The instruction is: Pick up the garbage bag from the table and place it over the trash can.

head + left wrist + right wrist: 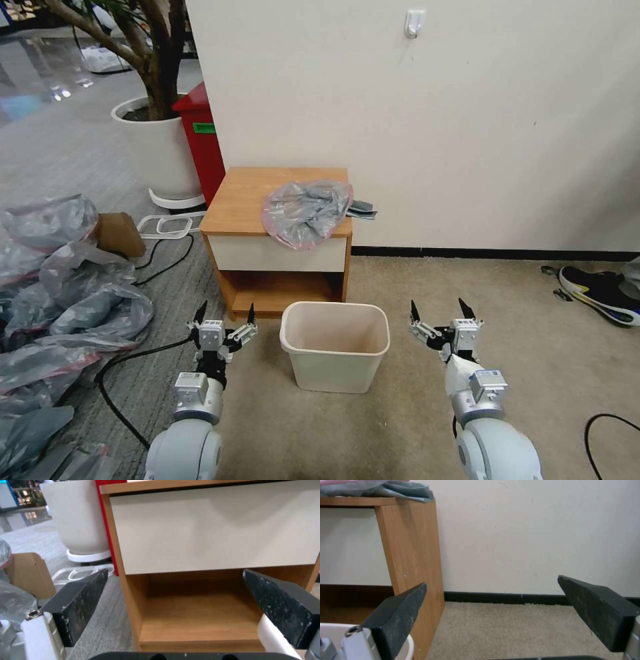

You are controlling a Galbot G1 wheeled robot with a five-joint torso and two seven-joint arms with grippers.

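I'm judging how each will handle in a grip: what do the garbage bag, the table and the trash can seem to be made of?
The garbage bag: thin translucent grey plastic film, crinkled and glossy, with a pinkish-red rim. The table: likely wood-look laminate board, matte light-brown grain, with a smooth white drawer front. The trash can: seemingly moulded cream-white plastic, smooth, with a rolled rim.

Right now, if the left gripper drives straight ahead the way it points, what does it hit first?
Probably the table. The left gripper, open and empty, aims at the open lower shelf, so it would likely enter that cavity and meet the back panel or shelf floor. Depth is unclear from the wrist view.
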